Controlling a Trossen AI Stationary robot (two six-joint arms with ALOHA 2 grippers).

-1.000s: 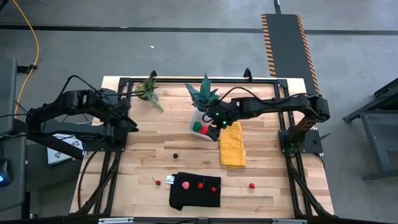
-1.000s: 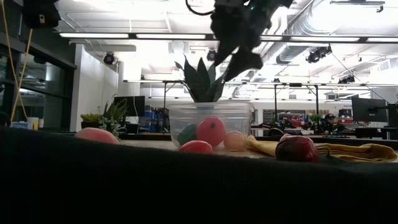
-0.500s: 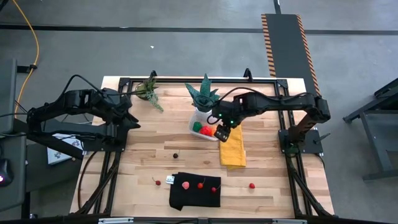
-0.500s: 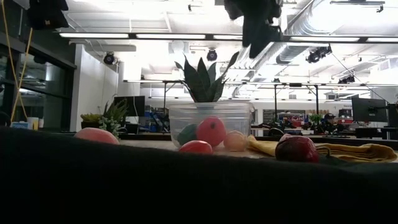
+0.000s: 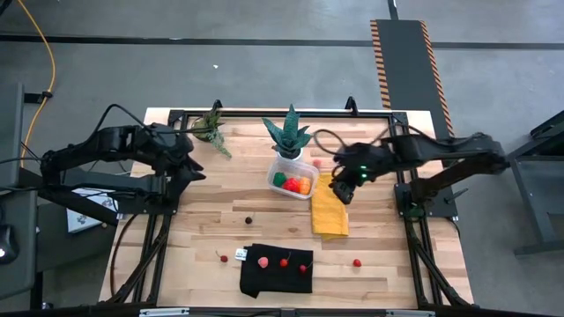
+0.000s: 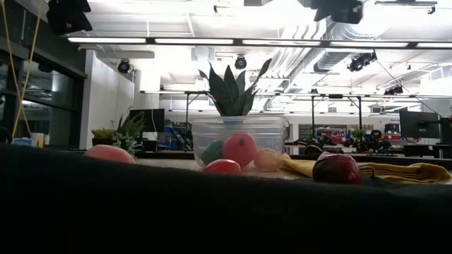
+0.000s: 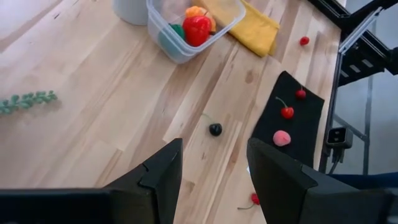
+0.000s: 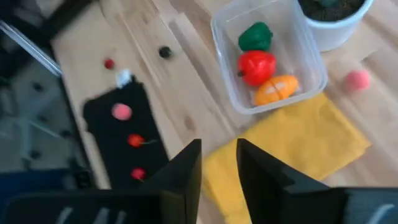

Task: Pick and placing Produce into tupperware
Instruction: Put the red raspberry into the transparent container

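Since a second ago the right end effector [image 5: 345, 195] has drawn away from the tupperware [image 5: 293, 177] to hang over the yellow cloth [image 5: 330, 208], and an orange piece [image 5: 305, 185] already lying in the box has come into full view from above. Going left to right: the left end effector [image 5: 196, 167] waits above the table's [image 5: 203, 224] left part, its fingers [image 7: 158, 168] parted with nothing between them, presumably parked clear so the other arm can work. A small dark piece [image 5: 249, 220] lies on the bare wood, and nearer the front edge a black cloth [image 5: 276, 269] carries a pink piece [image 5: 263, 261] and two red cherries [image 5: 284, 261], with another red cherry [image 5: 224, 259] just off its left side; these appear laid out apart so each can be picked singly. The tupperware sits beside the white pot of a spiky potted plant [image 5: 289, 134] and holds a green piece [image 8: 255, 36], a red piece [image 8: 257, 66] and the orange one. A pink piece [image 8: 356, 80] rests on the wood near the pot. The right end effector carries nothing; its fingers [image 8: 180, 171] stand only narrowly apart, likely having let the orange piece go. One more red piece [image 5: 357, 262] lies to the right of the black cloth.
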